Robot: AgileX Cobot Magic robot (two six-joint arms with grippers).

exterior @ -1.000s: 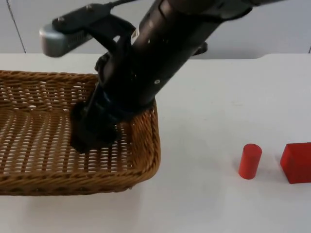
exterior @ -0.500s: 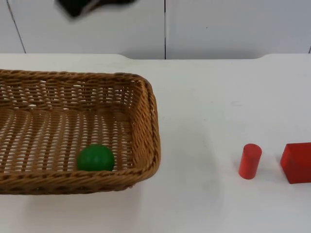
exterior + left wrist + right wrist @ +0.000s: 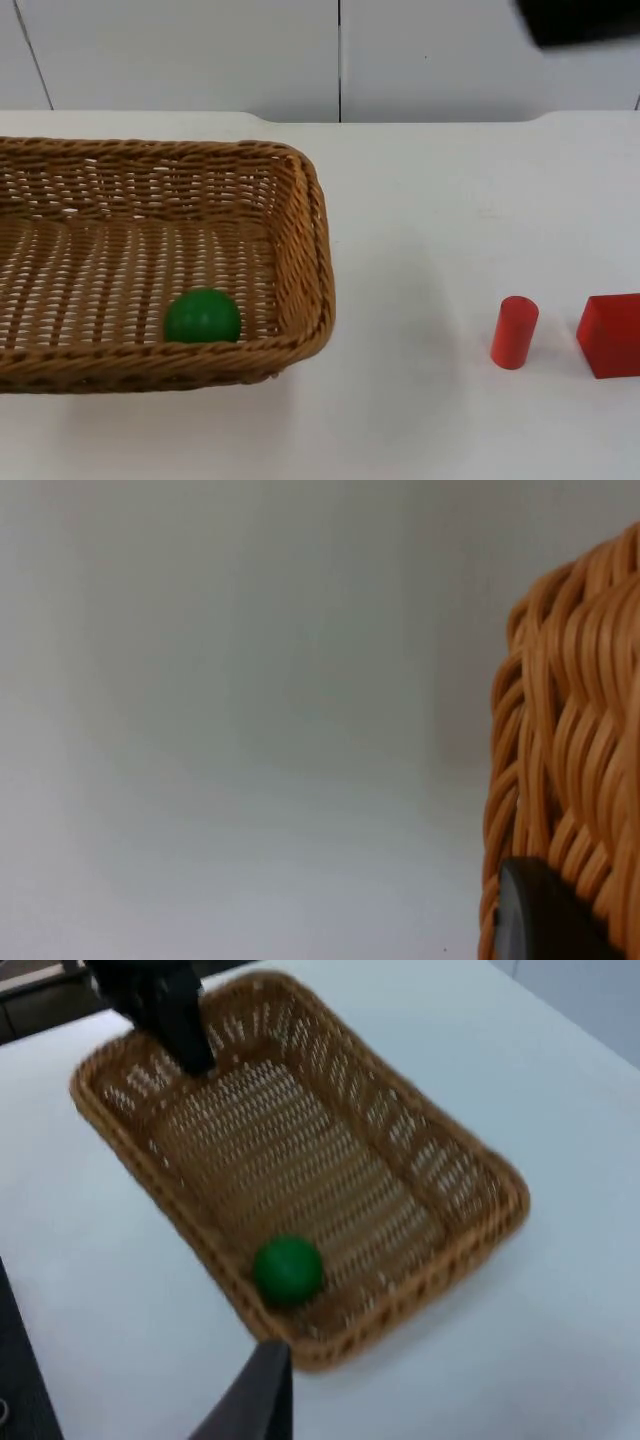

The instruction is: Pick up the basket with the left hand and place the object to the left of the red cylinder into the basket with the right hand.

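The woven wicker basket (image 3: 318, 250) takes up the left of the table in the top view. A green ball (image 3: 202, 316) lies inside it near the front wall, also seen as the green ball (image 3: 288, 1270) in the right wrist view. My left gripper (image 3: 188, 1052) is shut on the basket's rim (image 3: 150, 1070) at its far end; the rim (image 3: 560, 740) runs right beside the fingertip (image 3: 540, 915). The red cylinder (image 3: 514, 332) stands upright at the right. My right gripper (image 3: 262, 1395) hangs high above the table beyond the basket's near corner.
A red cube (image 3: 611, 335) sits just right of the cylinder, at the picture's edge. A dark part of the right arm (image 3: 585, 22) shows at the back right before the grey partition wall (image 3: 340, 55). Bare white table (image 3: 420, 300) lies between basket and cylinder.
My right arm has lifted out of the basket and swung away to the back right, leaving the green ball inside. The basket has shifted slightly.
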